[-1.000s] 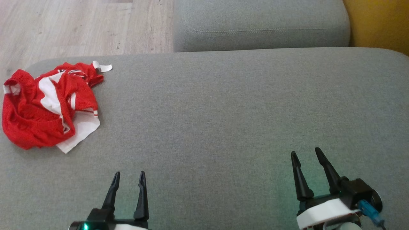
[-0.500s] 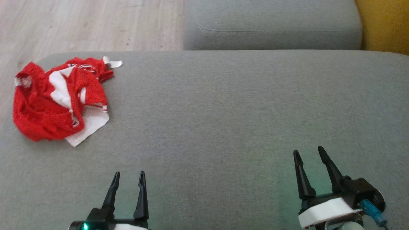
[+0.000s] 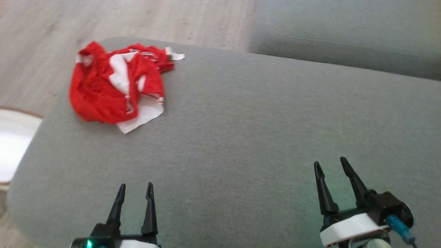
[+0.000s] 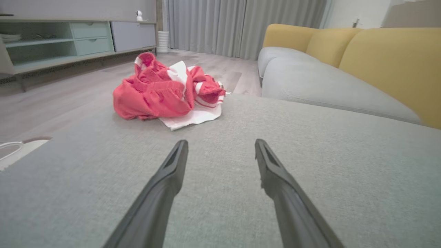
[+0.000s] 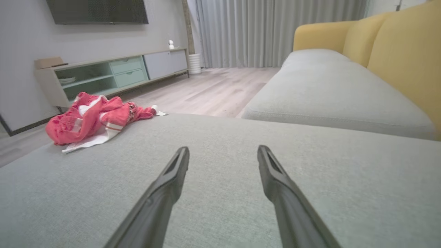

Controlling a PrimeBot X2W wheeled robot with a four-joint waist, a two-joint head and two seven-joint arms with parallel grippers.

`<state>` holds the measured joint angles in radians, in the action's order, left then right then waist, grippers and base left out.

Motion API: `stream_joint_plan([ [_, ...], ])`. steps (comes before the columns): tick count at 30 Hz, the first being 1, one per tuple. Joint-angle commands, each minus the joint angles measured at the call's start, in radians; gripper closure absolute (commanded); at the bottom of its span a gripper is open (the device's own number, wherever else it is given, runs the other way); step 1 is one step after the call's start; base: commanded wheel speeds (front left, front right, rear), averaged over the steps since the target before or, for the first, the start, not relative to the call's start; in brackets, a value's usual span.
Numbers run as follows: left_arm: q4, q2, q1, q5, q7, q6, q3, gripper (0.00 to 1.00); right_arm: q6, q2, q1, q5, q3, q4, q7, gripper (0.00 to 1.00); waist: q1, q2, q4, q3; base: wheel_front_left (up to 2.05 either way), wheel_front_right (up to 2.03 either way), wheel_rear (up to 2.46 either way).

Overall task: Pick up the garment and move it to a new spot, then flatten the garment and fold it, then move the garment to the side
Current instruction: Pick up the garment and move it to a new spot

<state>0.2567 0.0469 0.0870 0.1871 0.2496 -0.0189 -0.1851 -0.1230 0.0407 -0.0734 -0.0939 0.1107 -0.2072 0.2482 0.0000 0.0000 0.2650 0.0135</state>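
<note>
A crumpled red and white garment (image 3: 115,88) lies in a heap at the far left corner of a grey cushion (image 3: 248,137). The left wrist view has the garment (image 4: 165,94) straight ahead and a little left of my fingers. In the right wrist view the garment (image 5: 93,120) sits far off to the left. My left gripper (image 3: 135,187) hovers open over the cushion's near edge, well short of the garment, with nothing between its fingers. My right gripper (image 3: 330,164) is open and empty at the near right.
A second grey seat cushion (image 3: 344,38) lies beyond at the upper right, with yellow sofa backs (image 4: 389,58) behind. Wooden floor (image 3: 103,20) runs past the cushion's far and left edges. A white object (image 3: 12,144) sits on the floor at the left. A TV cabinet (image 5: 110,74) stands farther off.
The whole head view has swung left and tilted, so the garment now appears farther right and higher; the camera moved. The garment has not shifted on the cushion. Both grippers stay open.
</note>
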Motion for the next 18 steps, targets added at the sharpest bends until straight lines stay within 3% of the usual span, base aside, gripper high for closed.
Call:
stream_joint_plan([
  [1,-0.030,0.003,-0.042,0.010,0.012,-0.004,0.040,0.00,-0.008,0.009,0.024,0.007,0.025,0.031,0.014,0.00,0.0000,0.0000,0.057,-0.005,0.00,0.00,0.00],
  [8,-0.032,0.003,-0.033,0.007,0.012,0.003,0.054,0.00,-0.008,0.009,0.022,0.007,0.038,0.027,0.014,0.00,0.0000,0.0000,0.129,-0.015,0.00,0.00,0.00],
  [18,-0.073,0.003,-0.028,0.015,0.012,0.007,0.056,0.00,-0.008,0.009,0.013,0.013,0.052,0.023,0.014,0.00,0.0000,0.0000,0.143,-0.022,0.00,0.00,0.00],
])
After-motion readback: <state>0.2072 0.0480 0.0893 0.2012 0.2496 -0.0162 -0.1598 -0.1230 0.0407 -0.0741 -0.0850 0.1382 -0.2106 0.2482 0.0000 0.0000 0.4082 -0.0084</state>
